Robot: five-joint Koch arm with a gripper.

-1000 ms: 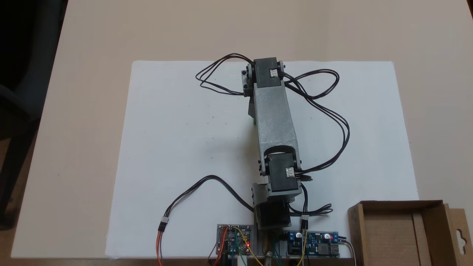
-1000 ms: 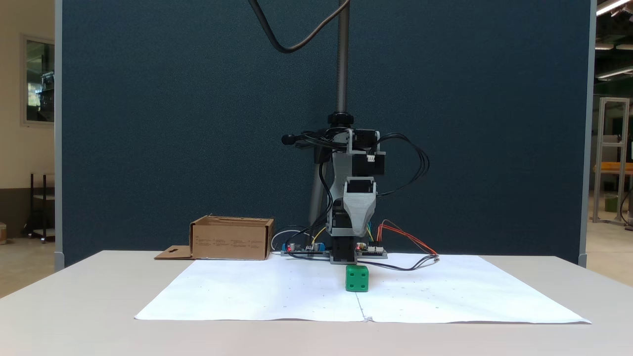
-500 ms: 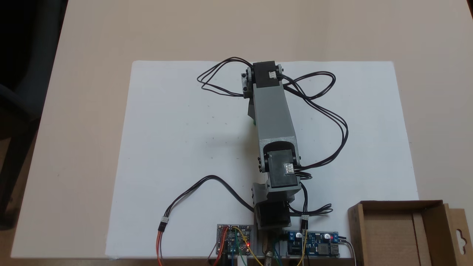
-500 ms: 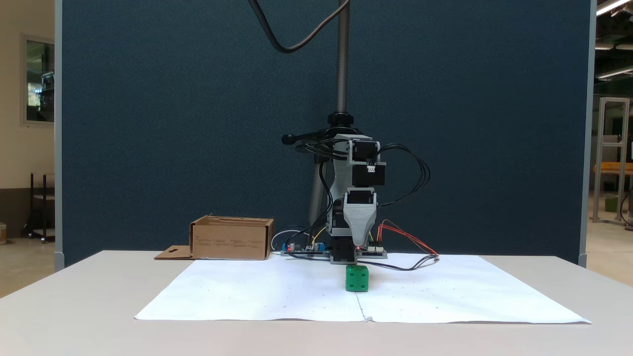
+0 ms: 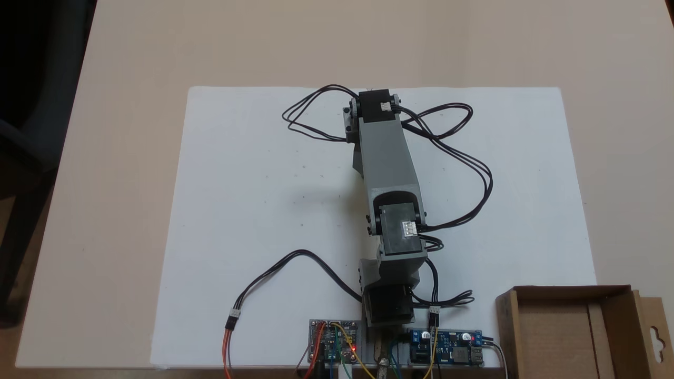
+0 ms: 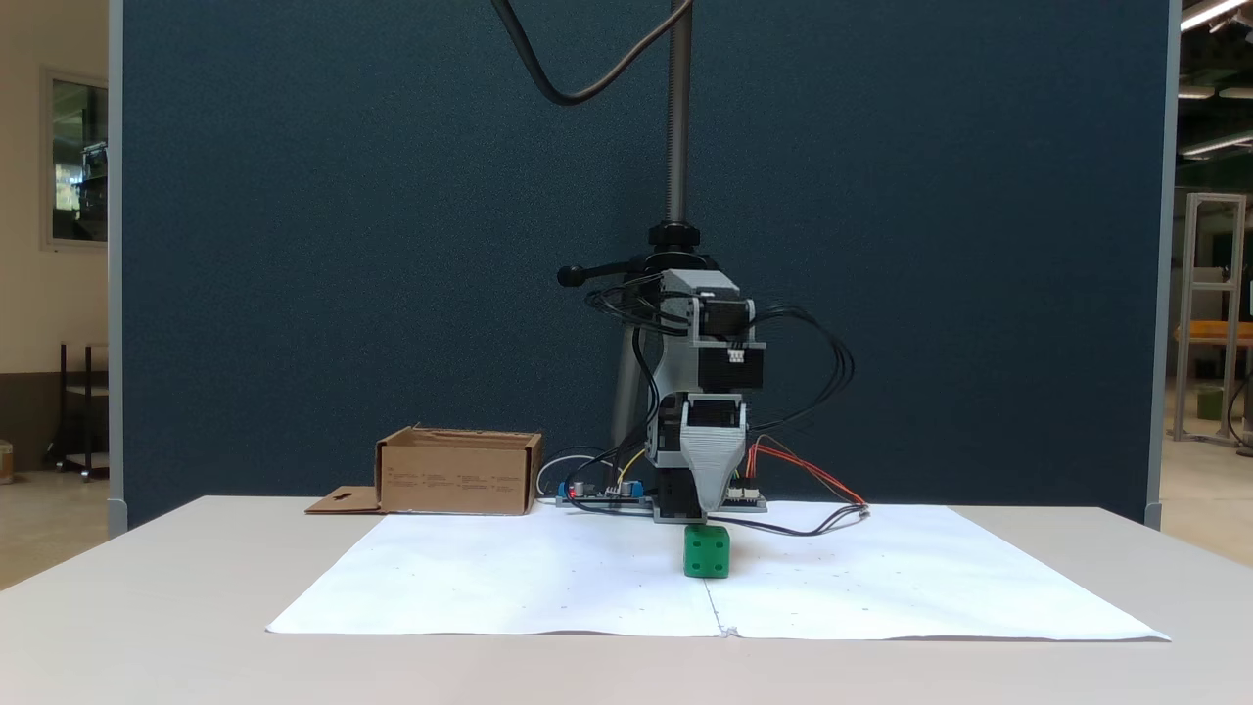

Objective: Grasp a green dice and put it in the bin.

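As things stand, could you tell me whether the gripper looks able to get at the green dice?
Probably yes. In a fixed view the gripper hangs just above the green dice, which sits alone on the white paper with nothing between them.

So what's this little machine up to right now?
A small robot arm is reaching over a green dice that sits on a white paper sheet, with its gripper pointing down just above the dice. Nothing has been picked up yet. Whether the gripper is open is hard to tell from here. A cardboard box waits empty beside the arm's base.
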